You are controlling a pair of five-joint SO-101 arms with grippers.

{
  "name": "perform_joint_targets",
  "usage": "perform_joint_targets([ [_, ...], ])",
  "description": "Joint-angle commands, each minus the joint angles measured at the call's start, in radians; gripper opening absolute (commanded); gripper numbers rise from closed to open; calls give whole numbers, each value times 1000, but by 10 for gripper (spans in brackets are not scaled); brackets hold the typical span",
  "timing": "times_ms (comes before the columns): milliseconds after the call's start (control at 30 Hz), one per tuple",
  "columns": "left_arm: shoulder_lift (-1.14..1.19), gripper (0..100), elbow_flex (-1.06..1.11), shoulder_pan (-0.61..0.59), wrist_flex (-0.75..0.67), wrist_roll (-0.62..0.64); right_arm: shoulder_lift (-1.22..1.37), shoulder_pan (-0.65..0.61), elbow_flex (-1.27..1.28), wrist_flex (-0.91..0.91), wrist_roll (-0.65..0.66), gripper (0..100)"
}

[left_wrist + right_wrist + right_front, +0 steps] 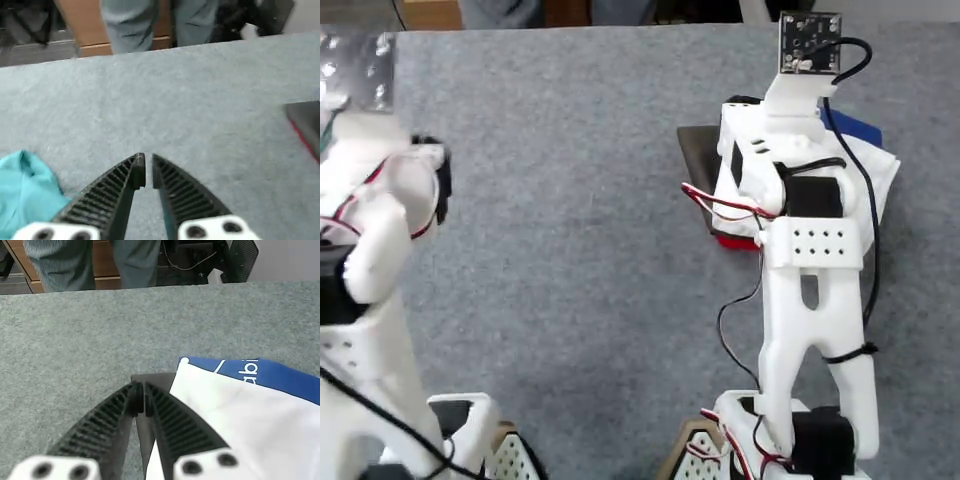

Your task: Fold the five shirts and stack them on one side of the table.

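A stack of folded shirts lies on the right side of the table: a white shirt (885, 180) on top, over a blue one (855, 128), a dark grey one (700, 165) and a red one (735, 241). The right arm stands over this stack. In its wrist view my right gripper (139, 390) is shut and holds nothing, just above the edge of the white shirt (235, 415), with the blue shirt (260, 372) beyond. My left gripper (148, 167) is shut and hovers over bare table. A crumpled teal shirt (22, 195) lies beside it. The dark grey shirt (305, 117) shows farther off.
A grey felt cloth (570, 200) covers the table. A shiny metal plate (355, 65) is part of the raised left arm. Both arm bases (790, 440) stand at the near edge. A person's legs (90, 260) are behind the far edge.
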Motion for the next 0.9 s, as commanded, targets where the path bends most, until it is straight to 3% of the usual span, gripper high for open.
perform_joint_targets([
  [0,-57,171,242,-223,-143,8,-38,12,-4,-14,9,14],
  [200,55,195,526,-633,-482,-112,-33,6,1,-17,6,14],
  [333,262,197,616,-805,-738,-155,-33,5,28,-21,8,14],
  [433,477,197,561,-883,-833,-158,-33,5,42,-21,9,14],
  [700,1069,195,56,-912,-663,-94,-39,-17,41,-18,6,14],
  [867,1255,177,-243,-865,-477,-38,-39,-34,38,-15,6,14],
])
